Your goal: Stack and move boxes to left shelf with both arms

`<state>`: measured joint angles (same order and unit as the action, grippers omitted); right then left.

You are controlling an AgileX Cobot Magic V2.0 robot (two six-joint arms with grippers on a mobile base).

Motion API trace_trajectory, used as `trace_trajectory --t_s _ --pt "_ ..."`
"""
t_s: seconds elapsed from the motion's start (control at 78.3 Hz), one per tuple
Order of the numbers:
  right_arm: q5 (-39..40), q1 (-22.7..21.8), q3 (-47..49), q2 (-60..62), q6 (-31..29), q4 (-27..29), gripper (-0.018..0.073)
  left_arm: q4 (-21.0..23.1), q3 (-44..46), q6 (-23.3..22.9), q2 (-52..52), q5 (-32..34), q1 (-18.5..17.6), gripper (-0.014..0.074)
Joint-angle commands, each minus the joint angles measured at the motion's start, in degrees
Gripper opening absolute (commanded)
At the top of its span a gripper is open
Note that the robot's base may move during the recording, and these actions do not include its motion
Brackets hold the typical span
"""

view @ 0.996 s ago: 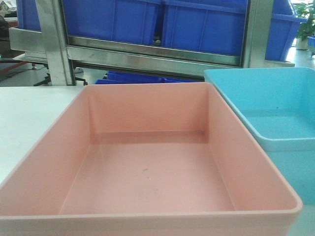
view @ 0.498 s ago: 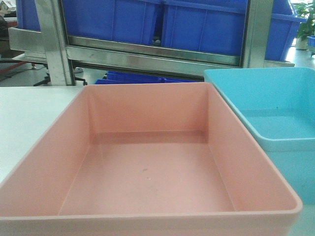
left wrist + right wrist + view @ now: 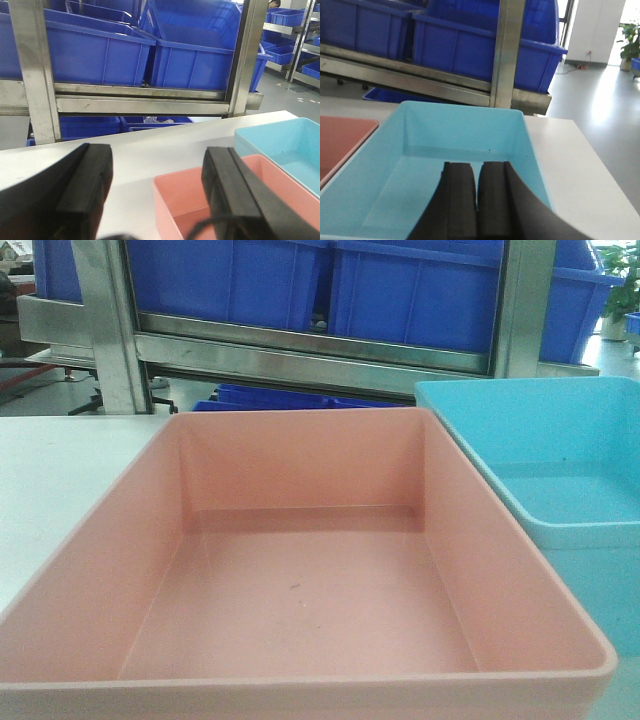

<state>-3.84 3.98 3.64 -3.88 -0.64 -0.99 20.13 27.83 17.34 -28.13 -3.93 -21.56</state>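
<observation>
Tubs side by side on white tabletop [image 3: 60,470]: pink tub [image 3: 300,570], blue tub [image 3: 560,470]. Probably light, stiff, slick plastic; best pinched at rolled rims. Left gripper [image 3: 157,172] spread wide by pink tub's left wall; right gripper [image 3: 476,190] clenched, empty, over blue tub.

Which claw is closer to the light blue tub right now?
Right. The right claw hangs over the blue tub; the left claw is by the pink tub, farther left.

Salmon pink tub [image 3: 300,570], sky blue tub [image 3: 560,470], dark blue bins [image 3: 400,290]
</observation>
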Motion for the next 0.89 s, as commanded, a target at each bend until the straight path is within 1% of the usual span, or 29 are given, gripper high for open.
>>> trace_trajectory --t_s 0.0,0.102,0.166,0.217,0.306,0.357,0.498,0.536,0.626,0.766,0.843,0.881 --pt "2.35 -0.28 4.63 -5.25 0.10 0.10 0.0049 0.50 1.56 0.25 -0.38 3.93 0.14 0.0314" --pt "0.50 -0.28 9.67 -13.48 0.05 -1.10 0.0049 0.50 1.56 0.25 -0.38 3.93 0.14 0.0314" --pt "0.19 -0.28 13.30 -18.75 0.00 -4.87 0.0049 0.50 1.56 0.25 -0.38 3.93 0.14 0.0314" --pt "0.33 -0.28 15.91 -22.72 0.00 -6.31 0.0049 0.50 1.56 0.25 -0.38 3.93 0.14 0.0314" --pt "0.05 -0.28 20.62 -29.47 0.10 -6.05 0.0049 0.50 1.56 0.25 -0.38 3.93 0.14 0.0315" --pt "-1.48 -0.28 23.94 -33.39 0.10 -5.23 0.0049 0.50 1.56 0.25 -0.38 3.93 0.14 0.0314" --pt "-11.06 -0.28 34.10 -41.17 0.64 1.88 0.0049 0.50 1.56 0.25 -0.38 3.93 0.14 0.0314" --pt "-13.00 -0.28 36.12 -43.59 0.64 3.06 0.0049 0.50 1.56 0.25 -0.38 3.93 0.14 0.0314" --pt "-16.54 -0.28 39.46 -48.35 0.64 3.07 0.0049 0.50 1.56 0.25 -0.38 3.93 0.14 0.0314" --pt "-28.38 -1.36 46.15 -55.73 0.64 3.07 0.0049 0.50 1.56 0.25 -0.38 3.93 0.14 0.0314" --pt "-33.00 -3.10 49.85 -60.09 0.19 3.07 0.0054 0.50 1.56 0.25 -0.38 3.93 0.14 0.0314" --pt "-35.35 -4.73 51.80 -62.75 -0.66 3.07 0.0077 0.50 1.56 0.25 -0.38 3.93 0.14 0.0314"
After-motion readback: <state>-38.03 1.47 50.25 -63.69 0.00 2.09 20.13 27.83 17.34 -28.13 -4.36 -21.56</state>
